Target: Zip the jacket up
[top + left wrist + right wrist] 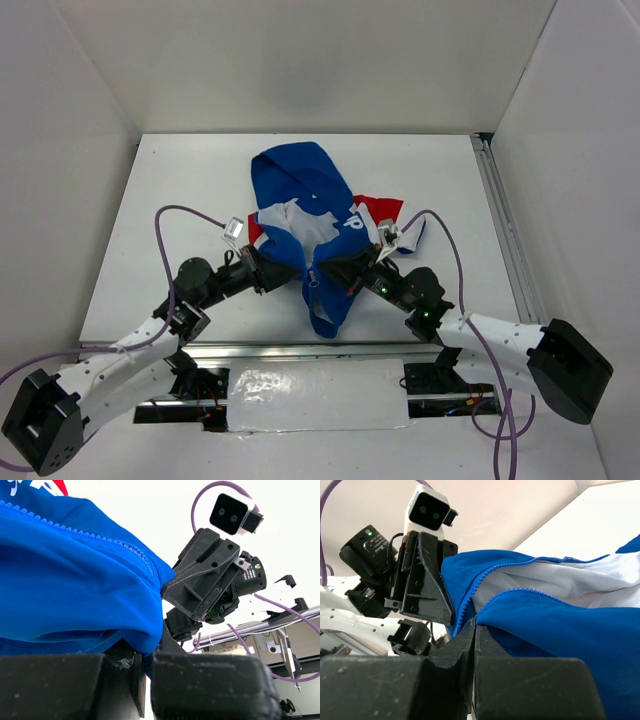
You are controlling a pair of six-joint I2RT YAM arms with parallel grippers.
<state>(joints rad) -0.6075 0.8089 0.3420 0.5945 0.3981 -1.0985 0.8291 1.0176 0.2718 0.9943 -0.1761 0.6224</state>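
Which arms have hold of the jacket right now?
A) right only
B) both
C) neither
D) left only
B: the left fingers and the right fingers are each shut on blue fabric of the jacket, as each wrist view shows.

Jacket (300,180): soft matt blue cloth, creased and slightly ribbed. Lining (580,582): thinner pale cloth with a faint sheen. Zipper teeth (100,539): small moulded blue plastic. Fingers (520,685): hard black plastic, matt, dusty and scuffed. Surface (180,190): smooth, white, matt. Side rail (505,220): grey metal, dull.
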